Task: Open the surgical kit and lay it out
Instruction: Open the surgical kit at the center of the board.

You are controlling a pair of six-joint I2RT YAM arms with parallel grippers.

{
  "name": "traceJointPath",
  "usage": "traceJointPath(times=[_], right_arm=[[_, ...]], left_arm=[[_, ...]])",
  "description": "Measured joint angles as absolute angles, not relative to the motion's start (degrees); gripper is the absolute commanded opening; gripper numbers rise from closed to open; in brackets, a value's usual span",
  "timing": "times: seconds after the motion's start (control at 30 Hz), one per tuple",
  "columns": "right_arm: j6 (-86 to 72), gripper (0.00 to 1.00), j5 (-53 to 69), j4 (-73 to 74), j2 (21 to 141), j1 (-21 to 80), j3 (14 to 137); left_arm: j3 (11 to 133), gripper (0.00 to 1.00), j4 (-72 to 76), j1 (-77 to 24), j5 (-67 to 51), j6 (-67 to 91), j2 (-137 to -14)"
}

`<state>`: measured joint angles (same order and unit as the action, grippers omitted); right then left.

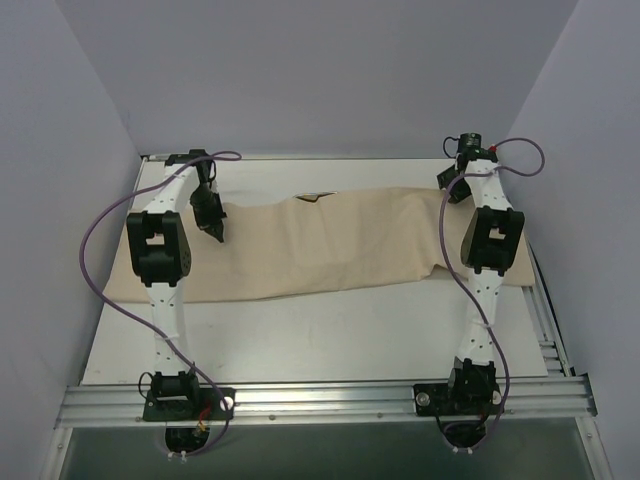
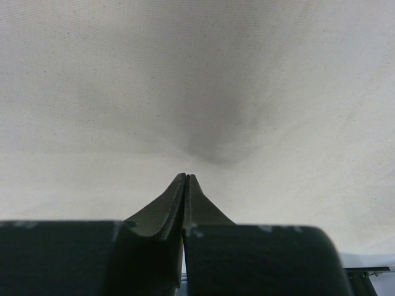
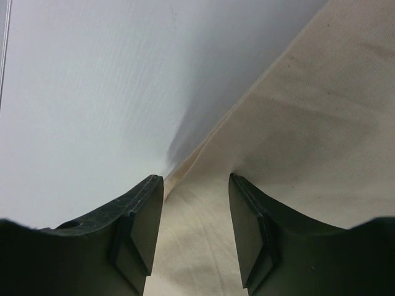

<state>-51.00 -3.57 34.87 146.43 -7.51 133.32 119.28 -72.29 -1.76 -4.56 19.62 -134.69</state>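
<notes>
The beige cloth wrap (image 1: pixel 320 245) lies in a long, crumpled band across the white table. My left gripper (image 1: pixel 217 232) hangs over the cloth's left part. In the left wrist view its jaws (image 2: pixel 186 177) are shut tip to tip right at the cloth (image 2: pixel 197 80), with no cloth seen between them. My right gripper (image 1: pixel 452 186) is at the cloth's far right corner. In the right wrist view it (image 3: pixel 196 185) is open, its fingers either side of the cloth's folded edge (image 3: pixel 185 161). The steel tray and the instruments are hidden.
A small dark sliver (image 1: pixel 316 197) pokes out at the cloth's far edge; I cannot tell what it is. Grey walls close in left, right and behind. An aluminium rail (image 1: pixel 330 398) runs along the near edge. Bare white tabletop (image 1: pixel 330 335) lies in front of the cloth.
</notes>
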Motion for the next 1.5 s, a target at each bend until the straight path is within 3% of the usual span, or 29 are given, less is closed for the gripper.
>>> traceJointPath(times=[0.1,0.27,0.37,0.53,0.6,0.67,0.77,0.97,1.3,1.4,1.5], right_arm=[[-51.0,0.43,-3.4,34.5,147.1,-7.4,133.3],[-50.9,0.28,-2.6,34.0,147.1,-7.4,133.3],[-50.8,0.15,-2.3,33.9,147.2,-7.4,133.3],[-50.2,0.11,-1.9,33.1,147.2,-7.4,133.3],[-49.4,0.1,-1.6,32.8,147.2,-7.4,133.3],[-48.6,0.0,-1.3,32.4,147.1,-7.4,133.3],[-47.0,0.0,-1.0,31.8,146.8,-7.4,133.3],[-42.8,0.0,0.3,30.3,144.7,-6.0,133.1],[-35.1,0.01,3.9,22.6,130.4,1.9,121.9],[-34.1,0.01,5.3,21.2,127.7,4.1,120.6],[-33.8,0.01,6.6,19.0,124.4,5.3,116.0]], left_arm=[[119.3,0.09,-72.3,-1.8,-4.4,19.4,-134.7],[119.3,0.13,-72.2,-1.7,-4.2,19.3,-134.1],[119.3,0.21,-72.2,-1.6,-4.0,19.6,-133.6],[119.3,0.42,-72.2,-0.6,-4.1,21.0,-132.6],[119.5,0.47,-72.2,0.6,-4.6,21.7,-132.3],[120.8,0.54,-72.6,2.2,-5.3,22.4,-132.3],[123.2,0.6,-72.5,4.9,-6.9,24.3,-132.3],[123.9,0.62,-71.2,8.7,-11.2,29.8,-132.2],[124.4,0.63,-66.2,9.6,-17.2,44.8,-132.3],[133.4,0.63,-69.3,12.2,-14.3,45.9,-135.6],[143.6,0.56,-70.1,15.3,-11.6,45.6,-139.2]])
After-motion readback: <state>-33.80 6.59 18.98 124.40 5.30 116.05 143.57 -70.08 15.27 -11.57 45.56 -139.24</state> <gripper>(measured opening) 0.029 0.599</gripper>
